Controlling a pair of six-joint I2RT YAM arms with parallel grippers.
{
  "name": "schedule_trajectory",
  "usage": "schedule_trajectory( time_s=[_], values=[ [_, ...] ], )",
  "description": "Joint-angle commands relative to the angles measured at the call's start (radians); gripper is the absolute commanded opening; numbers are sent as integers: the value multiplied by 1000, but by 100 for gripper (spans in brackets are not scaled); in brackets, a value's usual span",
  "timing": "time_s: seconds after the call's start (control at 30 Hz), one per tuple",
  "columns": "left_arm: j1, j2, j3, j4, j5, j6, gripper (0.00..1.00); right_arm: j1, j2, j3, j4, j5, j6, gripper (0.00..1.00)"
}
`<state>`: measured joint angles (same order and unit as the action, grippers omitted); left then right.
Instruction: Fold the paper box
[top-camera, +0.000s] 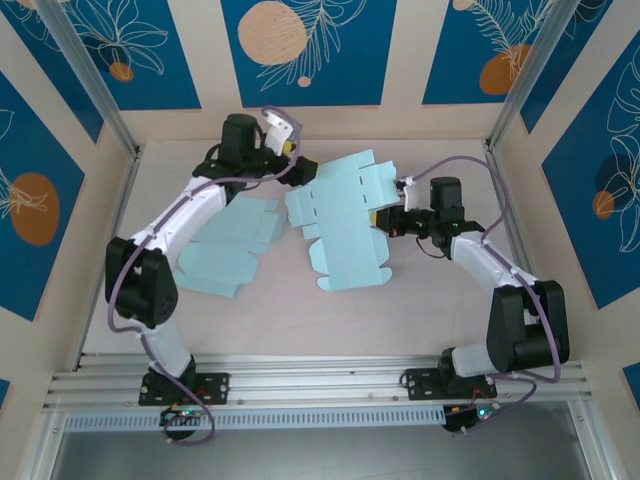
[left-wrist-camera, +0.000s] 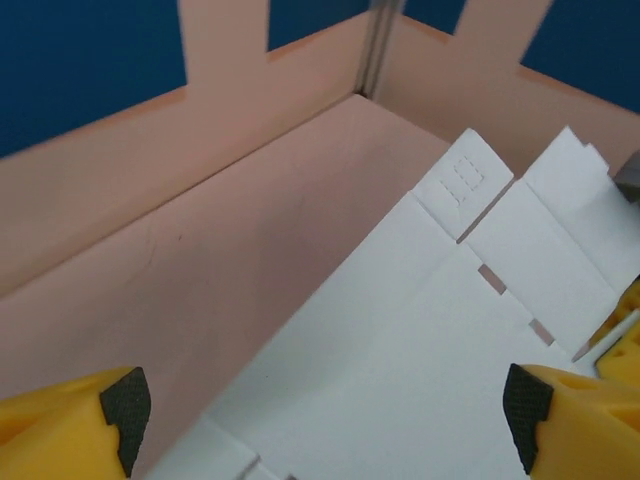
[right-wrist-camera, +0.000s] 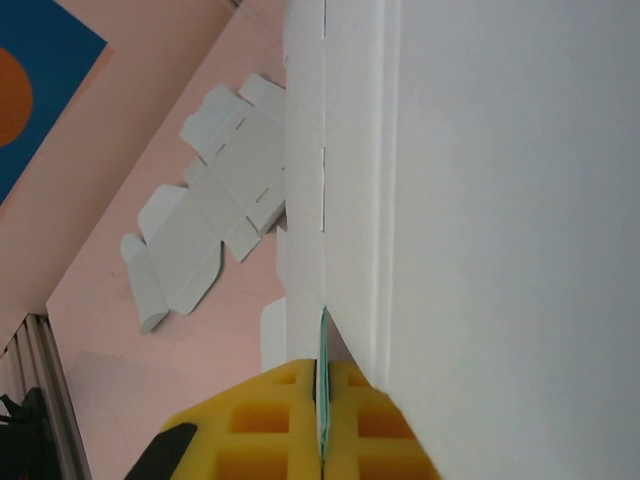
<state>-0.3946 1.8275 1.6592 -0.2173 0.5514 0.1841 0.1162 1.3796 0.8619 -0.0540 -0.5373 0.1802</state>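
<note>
Cardboard in pale blue, the box (top-camera: 340, 220) is an unfolded sheet near the middle of the table (top-camera: 420, 310) in the top view. The right gripper (top-camera: 385, 218) meets its right edge. The left gripper (top-camera: 292, 155) sits by the sheet's far left corner; it does not touch the sheet. A spare blank (top-camera: 230, 245) lies flat to the left, partly under the left arm, its near corner just beside the box.

Left wrist view: the left gripper (left-wrist-camera: 325, 415) has its fingers spread wide, one black pad (left-wrist-camera: 125, 405) at the lower left and the other at the lower right. Nothing is gripped between them. The box (left-wrist-camera: 420, 340) lies below and ahead of them, its slotted flaps reaching toward the back corner of the table (left-wrist-camera: 250, 250).

Right wrist view: the right gripper (right-wrist-camera: 322, 420) has its yellow fingers (right-wrist-camera: 265, 425) pressed together on the thin edge of the box (right-wrist-camera: 480, 200), which rises edge-on from the pinch and covers the right side. Beyond it the spare blank (right-wrist-camera: 215, 210) lies flat on the table (right-wrist-camera: 110, 340).
</note>
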Motion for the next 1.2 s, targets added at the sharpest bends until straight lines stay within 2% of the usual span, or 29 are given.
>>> schedule_trajectory(
  time_s=[0.0,0.2,0.3,0.43,0.53,0.6,0.77,0.97,1.03,1.17],
  values=[
    [10,115,123,-231,178,334,95,3,-38,19,-50,-56,-72,0],
    [31,404,603,-675,379,520,95,6,-57,6,-50,-93,-74,0],
    [36,513,791,-822,418,565,94,7,-58,3,-49,-98,-77,0],
    [34,618,983,-1003,461,626,85,8,-53,3,-40,-95,-78,0],
    [34,648,1017,-1043,446,631,75,7,-48,-1,-29,-90,-79,0],
    [33,657,1017,-1051,437,630,73,6,-47,-3,-19,-88,-77,0],
    [23,668,1018,-1061,397,638,55,-9,-26,-13,21,-90,-63,0],
    [11,666,1022,-1045,357,627,18,-26,6,-20,65,-102,-32,0],
    [5,662,1024,-1047,358,629,15,-30,14,-23,77,-95,-21,0],
    [-15,650,1024,-1069,360,647,15,-31,29,-29,101,-68,-4,0]
  ],
)
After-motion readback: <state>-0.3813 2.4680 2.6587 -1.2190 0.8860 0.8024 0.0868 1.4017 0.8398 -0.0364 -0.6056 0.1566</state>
